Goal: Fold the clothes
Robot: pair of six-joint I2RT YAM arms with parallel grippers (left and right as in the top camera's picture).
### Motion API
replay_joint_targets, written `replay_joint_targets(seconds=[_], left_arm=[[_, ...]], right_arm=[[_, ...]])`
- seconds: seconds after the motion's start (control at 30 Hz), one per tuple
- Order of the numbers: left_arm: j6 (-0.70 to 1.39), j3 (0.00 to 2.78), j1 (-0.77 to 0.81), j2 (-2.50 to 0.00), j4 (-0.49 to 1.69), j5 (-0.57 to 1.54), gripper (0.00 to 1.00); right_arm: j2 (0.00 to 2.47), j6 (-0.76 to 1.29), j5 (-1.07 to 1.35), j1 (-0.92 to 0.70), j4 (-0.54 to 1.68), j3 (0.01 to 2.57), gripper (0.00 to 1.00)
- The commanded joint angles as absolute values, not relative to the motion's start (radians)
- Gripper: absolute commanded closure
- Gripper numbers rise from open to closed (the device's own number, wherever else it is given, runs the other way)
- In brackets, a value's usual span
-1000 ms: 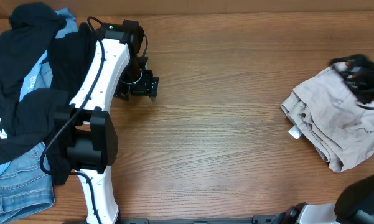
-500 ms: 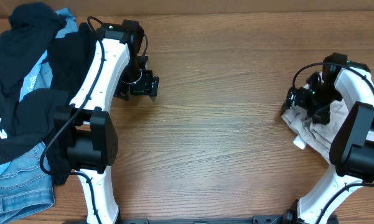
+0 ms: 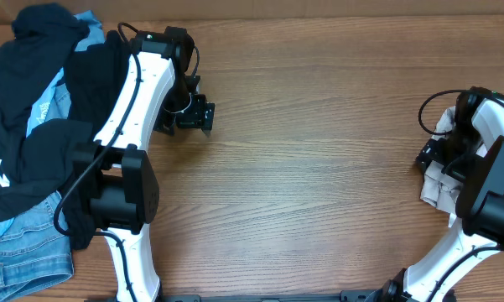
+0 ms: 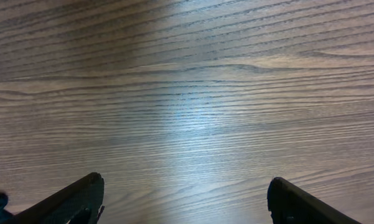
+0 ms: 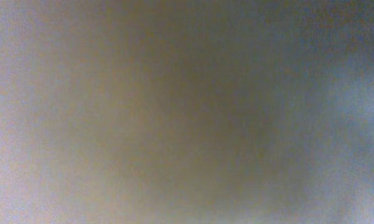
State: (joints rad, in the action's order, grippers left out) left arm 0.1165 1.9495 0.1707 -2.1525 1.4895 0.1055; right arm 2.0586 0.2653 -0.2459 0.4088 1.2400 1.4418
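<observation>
The beige shorts [image 3: 434, 186] lie bunched at the right edge of the table, mostly hidden under my right arm. My right gripper [image 3: 428, 156] sits on their left edge; its jaws cannot be made out, and the right wrist view is a beige-grey blur. My left gripper [image 3: 203, 116] is open and empty over bare wood at the upper left, its two fingertips wide apart in the left wrist view [image 4: 185, 186]. A black garment [image 3: 21, 143] lies heaped at the far left over a light-blue one [image 3: 49, 102].
Denim [image 3: 17, 256] lies at the front left corner under the black garment. The left arm's white link [image 3: 138, 92] runs along the pile's right side. The wooden table [image 3: 302, 168] stretches between the two arms.
My right arm has swung in and then back toward the right edge. The beige shorts have shifted right and bunched smaller beneath it. The left arm has not moved.
</observation>
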Motion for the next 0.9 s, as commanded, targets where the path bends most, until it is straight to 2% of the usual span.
replay_joint_targets(seconds=[0.0,0.13,0.27,0.37,0.47,0.6,0.73,0.87], left_arm=[[0.089,1.959,0.178,-2.141,1.489,0.124,0.13],[0.089,1.959,0.178,-2.141,1.492,0.124,0.13],[0.09,1.959,0.178,-2.141,1.497,0.124,0.12],[0.089,1.959,0.178,-2.141,1.499,0.124,0.12],[0.09,1.959,0.178,-2.141,1.499,0.124,0.12],[0.09,1.959,0.178,-2.141,1.503,0.125,0.12],[0.09,1.959,0.178,-2.141,1.515,0.125,0.12],[0.09,1.959,0.178,-2.141,1.524,0.125,0.12]], right_arm=[[1.859,0.208,-0.206,0.354,1.225,1.475,0.0],[1.647,0.2,-0.186,0.328,1.175,1.475,0.0],[1.665,0.183,-0.128,0.328,1.15,1.409,0.08],[1.689,0.181,-0.095,0.326,1.072,1.288,0.1],[1.701,0.182,-0.096,0.326,0.975,1.186,0.2],[1.702,0.191,-0.115,0.326,0.855,1.092,0.21],[1.702,0.236,-0.191,0.326,0.833,1.085,0.2],[1.705,0.236,-0.194,0.326,0.83,1.079,0.25]])
